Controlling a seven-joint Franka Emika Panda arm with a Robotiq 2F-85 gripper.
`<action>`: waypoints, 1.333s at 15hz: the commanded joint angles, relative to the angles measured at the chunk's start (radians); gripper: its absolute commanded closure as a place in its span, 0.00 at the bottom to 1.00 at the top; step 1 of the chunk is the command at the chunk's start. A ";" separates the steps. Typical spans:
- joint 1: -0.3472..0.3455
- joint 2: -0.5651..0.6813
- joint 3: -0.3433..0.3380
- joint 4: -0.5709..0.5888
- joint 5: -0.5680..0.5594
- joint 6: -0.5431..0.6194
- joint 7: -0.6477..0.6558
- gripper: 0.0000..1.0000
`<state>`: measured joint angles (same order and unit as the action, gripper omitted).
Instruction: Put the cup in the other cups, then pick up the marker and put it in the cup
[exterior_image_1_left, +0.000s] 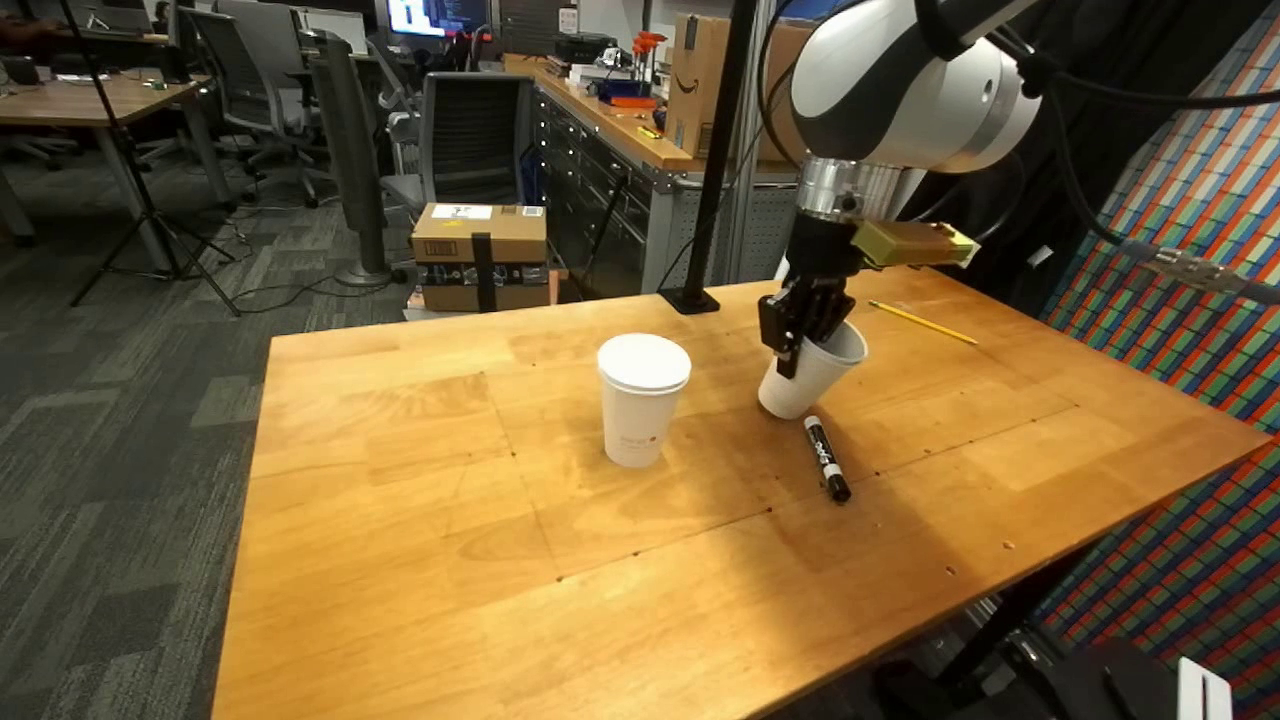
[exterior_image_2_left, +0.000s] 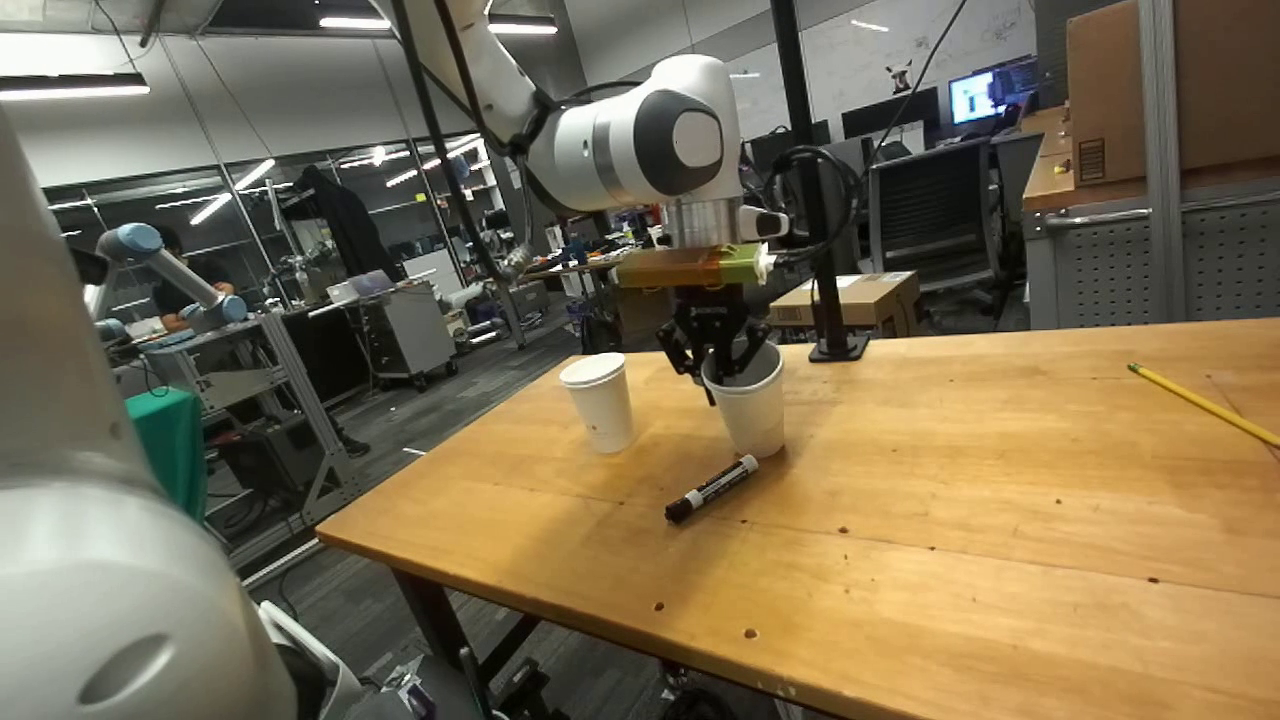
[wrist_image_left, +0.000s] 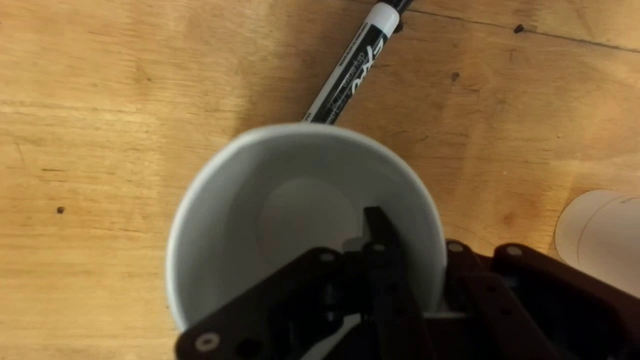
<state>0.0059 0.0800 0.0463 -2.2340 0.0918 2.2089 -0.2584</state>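
The cup (exterior_image_2_left: 755, 415) is held tilted at the desk (exterior_image_1_left: 450, 520); whether its base touches the surface cannot be told. The gripper (exterior_image_2_left: 718, 385) is drawn nearly together across the cup's wall, one finger inside the mouth and one outside, so it appears to have hold of the cup near the rim.

Handling of the cup, as judged: light, thin-walled and easily dented. The rolled rim should be the stiffest section and is the correct hold point; apply low force. The wall looks smooth, so allow for pivoting between the fingers. Correct the tilt before nesting.

The marker (exterior_image_1_left: 826, 459) lies just beside the cup's base; contact cannot be told. It should be light, rigid and prone to roll. Take hold across mid-barrel.

The other cups (exterior_image_1_left: 640, 405) stand upright near the cup, apart from it, on the outer finger's side. Their top reads as flat white in both exterior views; its depth cannot be told. Verify before lowering the cup.

The pencil (exterior_image_1_left: 925, 323) lies farther from the cup, on the side away from the other cups.
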 joint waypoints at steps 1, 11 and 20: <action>0.021 -0.056 0.014 -0.031 0.023 0.022 0.013 1.00; 0.088 -0.113 0.061 0.094 -0.018 -0.010 0.135 0.97; 0.162 -0.156 0.145 0.210 -0.190 -0.082 0.266 0.98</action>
<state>0.1470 -0.0483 0.1720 -2.0485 -0.0309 2.1846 -0.0508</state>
